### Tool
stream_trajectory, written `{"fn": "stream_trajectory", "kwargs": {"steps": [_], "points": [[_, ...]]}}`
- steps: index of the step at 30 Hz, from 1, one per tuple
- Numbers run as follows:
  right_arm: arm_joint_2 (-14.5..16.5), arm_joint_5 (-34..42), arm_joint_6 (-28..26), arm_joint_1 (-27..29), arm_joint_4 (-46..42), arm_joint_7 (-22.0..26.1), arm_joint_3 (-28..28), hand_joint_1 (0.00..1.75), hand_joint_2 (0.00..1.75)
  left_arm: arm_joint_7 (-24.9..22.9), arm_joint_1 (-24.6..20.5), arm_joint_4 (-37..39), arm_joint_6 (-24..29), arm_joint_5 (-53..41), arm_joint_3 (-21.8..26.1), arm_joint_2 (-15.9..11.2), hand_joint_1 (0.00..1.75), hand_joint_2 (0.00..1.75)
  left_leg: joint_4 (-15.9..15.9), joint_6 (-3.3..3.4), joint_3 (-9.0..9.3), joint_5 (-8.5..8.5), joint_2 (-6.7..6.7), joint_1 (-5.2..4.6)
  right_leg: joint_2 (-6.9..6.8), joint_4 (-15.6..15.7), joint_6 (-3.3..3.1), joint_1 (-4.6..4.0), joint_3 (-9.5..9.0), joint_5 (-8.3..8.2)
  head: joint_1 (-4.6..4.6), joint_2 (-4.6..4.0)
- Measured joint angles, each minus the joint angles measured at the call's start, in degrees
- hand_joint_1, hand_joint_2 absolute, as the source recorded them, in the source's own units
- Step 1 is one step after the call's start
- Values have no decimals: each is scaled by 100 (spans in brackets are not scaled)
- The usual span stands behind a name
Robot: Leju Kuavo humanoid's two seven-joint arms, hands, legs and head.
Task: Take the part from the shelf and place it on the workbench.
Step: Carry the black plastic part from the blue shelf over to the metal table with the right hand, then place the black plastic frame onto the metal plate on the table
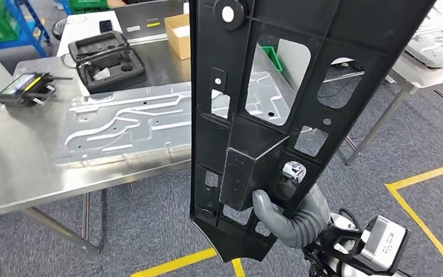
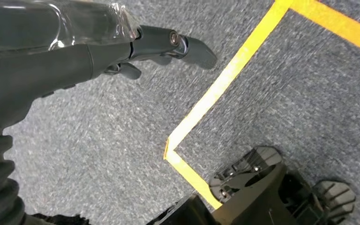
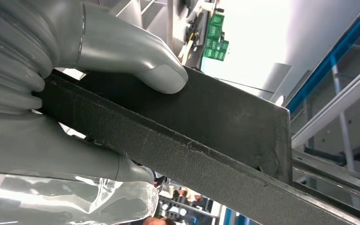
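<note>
here the right hand (image 1: 291,216) grips a long black plastic part (image 1: 277,115) with cut-out openings, held upright.

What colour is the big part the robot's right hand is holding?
Black, clearest in the head view: part, gripped by the right hand.

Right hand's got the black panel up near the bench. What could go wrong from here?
1. The right hand grips the tall black part only near its lower end, so it may pivot or slip.
2. The workbench already holds a metal panel and an open black case; the part could knock them.
3. The part blocks much of the head view, hampering placement.
</note>
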State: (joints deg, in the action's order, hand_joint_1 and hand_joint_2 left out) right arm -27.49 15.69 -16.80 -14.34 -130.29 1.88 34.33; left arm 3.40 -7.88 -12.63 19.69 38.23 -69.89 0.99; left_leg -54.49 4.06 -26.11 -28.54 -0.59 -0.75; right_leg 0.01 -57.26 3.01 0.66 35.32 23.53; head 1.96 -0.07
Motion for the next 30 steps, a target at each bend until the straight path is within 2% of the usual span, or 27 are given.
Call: {"fn": "stream_trajectory", "kwargs": {"steps": [2,3,4,5,6,8,9,10,11,12,13,15,17,19,20,21,23,24,25,26,28,29,30], "points": [[2,-2,0,-9,-1,-4,1,175,175,-2,8,0,0,1,-8,2,0,175,-59,-67,31,-36,12,-17,-4,89,-67,-9,-70,78,-2,0],[2,-4,0,-7,-3,-5,1,175,175,-6,8,0,-1,1,-10,2,0,175,-106,-95,48,-60,16,-15,0,110,-102,6,-111,28,-4,0],[3,-5,0,-11,-6,-4,1,175,175,-10,8,0,-1,2,-12,1,0,175,-229,-126,33,-103,20,-9,1,120,-134,23,-157,31,-8,0],[3,-7,1,-16,-9,-3,1,175,175,-11,6,0,-1,2,-13,-1,0,175,-426,-165,-57,-203,22,6,-1,130,-158,35,-201,55,-13,0],[4,-8,1,-19,-11,-3,1,175,175,-9,-3,-1,-2,4,-12,-2,0,175,-721,-207,-220,-336,23,30,-4,137,-176,45,-233,73,-19,0],[3,-8,1,-19,-13,-4,1,175,175,5,-45,-2,-1,12,-7,4,0,175,-1442,-283,-670,-607,26,78,-8,137,-193,51,-271,120,-27,0],[2,-8,1,-16,-13,-5,1,175,175,10,-71,-2,-1,16,-3,7,0,175,-1663,-311,-841,-647,28,99,-8,136,-189,56,-296,148,-26,0],[2,-8,1,-14,-13,-5,1,175,175,13,-89,-2,0,19,0,9,0,175,-1697,-334,-926,-577,30,117,-5,136,-178,67,-334,179,-27,0],[2,-9,1,-13,-13,-5,2,175,175,14,-94,-2,-1,19,2,8,0,175,-1515,-351,-908,-387,31,132,3,136,-160,82,-384,214,-27,0],[2,-9,1,-13,-13,-6,2,175,175,13,-85,-2,-1,19,2,8,0,175,-1170,-361,-814,-116,32,145,11,136,-134,99,-440,251,-28,0],[2,-10,1,-12,-13,-5,3,175,175,11,-70,-2,-2,18,2,8,0,175,-805,-360,-705,122,30,152,20,139,-103,111,-493,287,-28,0],[2,-13,1,-14,-13,-9,3,175,175,11,-47,-2,-5,18,2,8,0,175,-300,-310,-580,240,38,124,33,145,-26,116,-538,334,-34,0],[3,-28,1,-9,-14,-18,4,175,175,17,-43,-2,-8,19,4,8,0,175,-181,-204,-569,178,42,93,35,118,54,104,-550,338,-37,0],[5,-46,1,-4,-19,-23,5,175,175,22,-40,-2,-9,18,4,9,0,175,-148,-95,-492,257,33,106,27,26,108,111,-554,375,-32,0],[6,-55,0,-5,-21,-23,4,175,175,24,-38,-2,-9,18,4,9,0,175,-135,-54,-440,259,30,107,24,-119,118,116,-493,448,-27,0],[6,-58,-1,-5,-22,-24,4,175,175,24,-38,-2,-10,18,5,9,0,175,-123,-19,-397,256,29,108,22,-380,124,114,-354,567,-23,0],[4,-75,-2,11,-23,-31,3,175,175,25,-29,-2,-15,18,6,8,0,175,-121,29,-357,220,28,84,20,-1114,121,93,99,834,-14,0],[5,-88,-3,26,-23,-38,4,175,175,26,-22,-2,-17,17,6,8,0,175,-121,47,-335,193,25,67,20,-1398,115,81,318,897,-13,0],[5,-102,-3,39,-23,-43,4,175,175,26,-13,-2,-20,17,6,8,0,175,-121,58,-303,160,19,48,20,-1508,98,69,456,863,-14,0],[5,-115,-3,48,-23,-49,5,175,175,27,-6,-2,-25,17,5,8,0,175,-121,63,-256,122,12,32,20,-1402,69,51,485,713,-14,0],[4,-131,-4,53,-25,-55,5,175,175,27,8,-2,-39,15,4,9,0,175,-116,57,-139,29,1,13,18,-701,-29,-8,275,204,-15,0],[4,-134,-5,53,-27,-58,5,175,175,27,14,-2,-44,11,3,10,0,175,-114,43,-87,-15,-2,5,10,-356,-77,-44,157,79,-22,0],[4,-136,-7,55,-32,-60,5,175,175,27,18,-2,-47,7,3,11,0,175,-105,18,-57,-53,0,2,3,-125,-117,-78,68,39,-27,0]]}}
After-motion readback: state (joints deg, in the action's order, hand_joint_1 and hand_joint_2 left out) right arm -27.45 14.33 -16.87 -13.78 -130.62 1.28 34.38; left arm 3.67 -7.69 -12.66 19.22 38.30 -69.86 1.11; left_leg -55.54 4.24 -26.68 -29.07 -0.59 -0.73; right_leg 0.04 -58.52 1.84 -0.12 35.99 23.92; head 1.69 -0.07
